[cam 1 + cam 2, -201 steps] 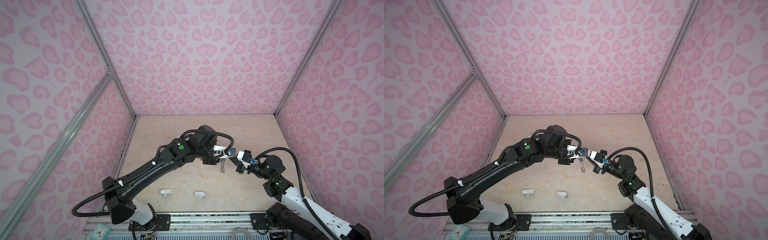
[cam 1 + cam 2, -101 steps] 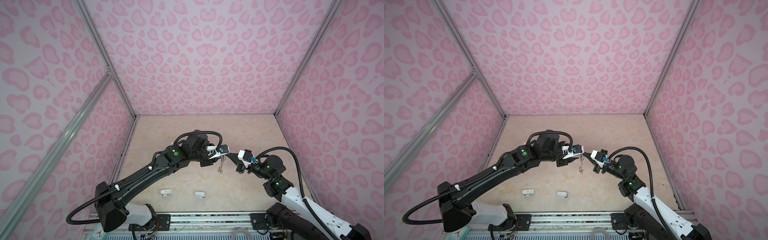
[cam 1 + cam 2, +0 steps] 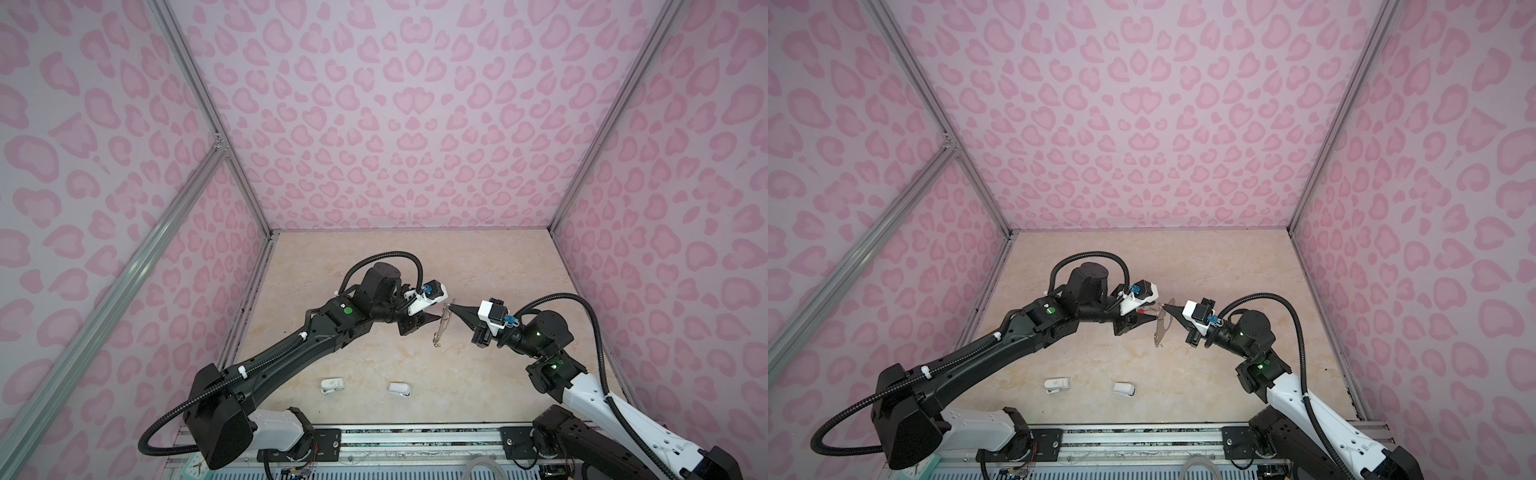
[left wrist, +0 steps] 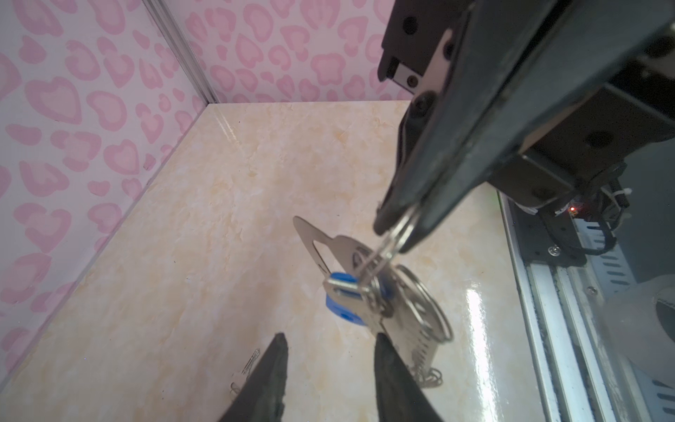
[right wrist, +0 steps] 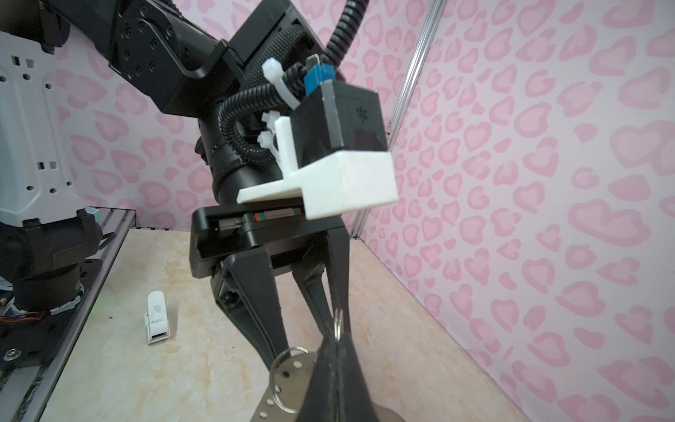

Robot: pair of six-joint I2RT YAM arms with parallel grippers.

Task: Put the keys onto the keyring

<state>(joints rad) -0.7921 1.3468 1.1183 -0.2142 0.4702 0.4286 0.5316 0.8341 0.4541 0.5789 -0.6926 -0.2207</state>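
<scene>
In both top views we see the left gripper backed off the keyring, jaws parted, empty; one keyring hangs under the right gripper, long axis near-upright; two white pieces apart from it | left wrist: one blue-tagged key at the keyring | right wrist: right gripper clamps the keyring by one wire ring

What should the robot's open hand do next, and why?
Probably bring the left gripper in a little and close it on the hanging key: it is open and empty, while the right gripper is shut on the keyring, where the blue-tagged key already seems to hang.
</scene>
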